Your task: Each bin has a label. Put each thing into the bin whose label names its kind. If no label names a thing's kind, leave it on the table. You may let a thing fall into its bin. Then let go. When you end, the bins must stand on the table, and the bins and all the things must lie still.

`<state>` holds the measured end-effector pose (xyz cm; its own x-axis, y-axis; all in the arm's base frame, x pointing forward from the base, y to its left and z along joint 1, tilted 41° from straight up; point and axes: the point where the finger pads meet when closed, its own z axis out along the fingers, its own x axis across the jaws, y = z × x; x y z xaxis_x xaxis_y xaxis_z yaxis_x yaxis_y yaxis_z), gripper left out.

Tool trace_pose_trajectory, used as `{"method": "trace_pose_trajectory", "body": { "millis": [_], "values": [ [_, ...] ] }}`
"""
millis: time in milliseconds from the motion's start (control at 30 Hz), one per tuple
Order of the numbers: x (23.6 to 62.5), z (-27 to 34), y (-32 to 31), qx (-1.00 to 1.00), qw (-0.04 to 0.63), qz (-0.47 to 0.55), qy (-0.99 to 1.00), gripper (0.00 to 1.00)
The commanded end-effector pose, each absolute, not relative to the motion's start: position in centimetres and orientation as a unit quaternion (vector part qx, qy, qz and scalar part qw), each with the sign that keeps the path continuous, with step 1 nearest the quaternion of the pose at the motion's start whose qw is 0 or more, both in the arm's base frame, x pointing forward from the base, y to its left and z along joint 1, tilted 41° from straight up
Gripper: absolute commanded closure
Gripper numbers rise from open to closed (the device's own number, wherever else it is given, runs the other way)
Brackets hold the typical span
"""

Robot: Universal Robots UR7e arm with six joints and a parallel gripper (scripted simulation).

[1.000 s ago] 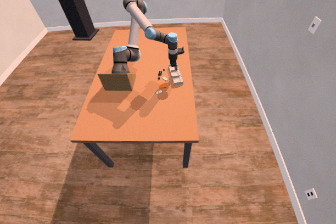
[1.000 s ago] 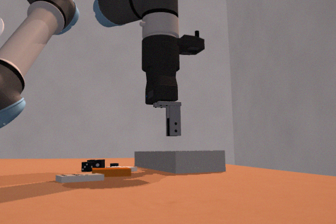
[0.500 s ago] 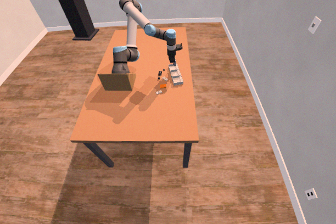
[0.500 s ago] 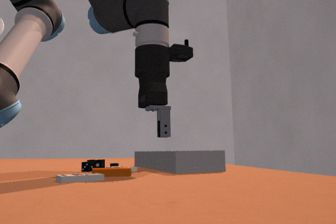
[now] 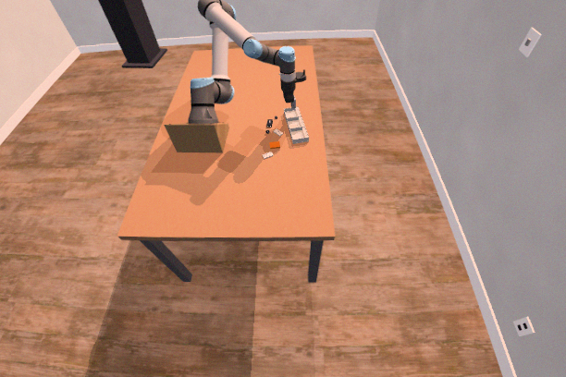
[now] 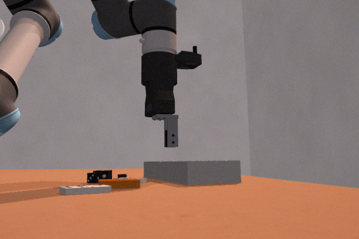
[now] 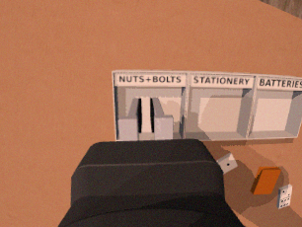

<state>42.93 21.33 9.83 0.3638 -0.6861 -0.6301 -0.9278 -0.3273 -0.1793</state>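
My gripper (image 5: 293, 106) (image 6: 171, 146) (image 7: 145, 109) is slightly open, with nothing visible between its fingers. It hangs above the NUTS+BOLTS bin (image 7: 149, 79). The STATIONERY bin (image 7: 221, 81) and the BATTERIES bin (image 7: 280, 83) adjoin it in a row; no thing shows in the visible parts of the three. Beside the row lie an orange block (image 5: 275, 145) (image 6: 119, 184) (image 7: 266, 181), a white domino (image 5: 267, 155) (image 6: 85, 190) (image 7: 284, 197) and another white tile (image 5: 277, 132) (image 7: 227, 163). A black domino (image 5: 269, 123), a black die (image 5: 267, 131) (image 6: 92, 177) and a small black piece (image 5: 276, 117) (image 6: 122, 176) lie nearby.
The bin row stands near the right long edge of the table (image 5: 277, 201). An upright board (image 5: 196, 139) stands by the arm's base. The wrist body hides the lower middle of the wrist view.
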Motion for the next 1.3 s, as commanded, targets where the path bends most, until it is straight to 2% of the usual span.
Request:
{"method": "trace_pose_trajectory", "body": {
  "millis": [0,500,1267],
  "values": [
    [42.9,9.2,21.9,-0.782,0.265,0.228,0.516,0.69],
    [42.6,6.5,24.2,-0.782,0.265,0.228,0.516,0.69],
    [42.6,6.5,24.2,-0.782,0.265,0.228,0.516,0.69]
  ]
}}
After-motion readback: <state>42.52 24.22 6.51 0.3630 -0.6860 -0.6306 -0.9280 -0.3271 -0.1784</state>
